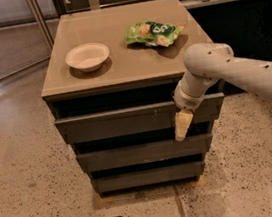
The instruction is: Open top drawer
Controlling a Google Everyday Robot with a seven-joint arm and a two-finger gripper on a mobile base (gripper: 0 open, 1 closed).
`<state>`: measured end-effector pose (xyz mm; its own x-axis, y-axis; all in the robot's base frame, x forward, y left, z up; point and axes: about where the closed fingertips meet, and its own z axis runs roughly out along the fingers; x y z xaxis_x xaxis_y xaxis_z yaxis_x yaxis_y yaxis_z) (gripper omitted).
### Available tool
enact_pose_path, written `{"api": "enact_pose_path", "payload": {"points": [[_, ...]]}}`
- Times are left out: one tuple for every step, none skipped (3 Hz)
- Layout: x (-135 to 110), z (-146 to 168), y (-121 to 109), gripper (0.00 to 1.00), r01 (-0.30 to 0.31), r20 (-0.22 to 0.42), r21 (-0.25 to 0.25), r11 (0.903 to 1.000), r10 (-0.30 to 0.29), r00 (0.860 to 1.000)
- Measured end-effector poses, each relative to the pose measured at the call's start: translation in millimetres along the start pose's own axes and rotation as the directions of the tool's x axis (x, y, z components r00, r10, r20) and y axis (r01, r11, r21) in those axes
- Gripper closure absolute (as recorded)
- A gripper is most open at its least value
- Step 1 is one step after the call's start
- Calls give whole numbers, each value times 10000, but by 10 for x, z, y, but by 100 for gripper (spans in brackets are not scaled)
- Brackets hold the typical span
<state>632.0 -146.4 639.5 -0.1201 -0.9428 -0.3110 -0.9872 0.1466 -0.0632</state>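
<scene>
The top drawer (122, 121) is the widest dark grey flat front under the tan cabinet top, with small pale marks right of centre. It stands out a little from the cabinet body, with a dark gap above it. My gripper (182, 125) hangs in front of the drawer's right part, its cream fingers pointing down over the drawer's lower edge. The white arm reaches in from the right.
On the cabinet top (123, 56) are a white bowl (87, 56) at left and a green snack bag (153, 32) at back right. Two narrower grey drawers (142, 152) sit below. Speckled floor lies around; a railing and dark wall stand behind.
</scene>
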Motion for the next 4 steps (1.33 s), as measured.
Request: {"api": "enact_pose_path", "payload": {"points": [[21,-20,112,0,-187,1,-424,9989,187,9998],[39,-23,275,0,-349,26,-928,9951,353,9994],[36,-48,361,0,-421,55,-1138,9926,430,9991],[20,-55,519,0,-503,149,-1489,9876,531,9985]]}}
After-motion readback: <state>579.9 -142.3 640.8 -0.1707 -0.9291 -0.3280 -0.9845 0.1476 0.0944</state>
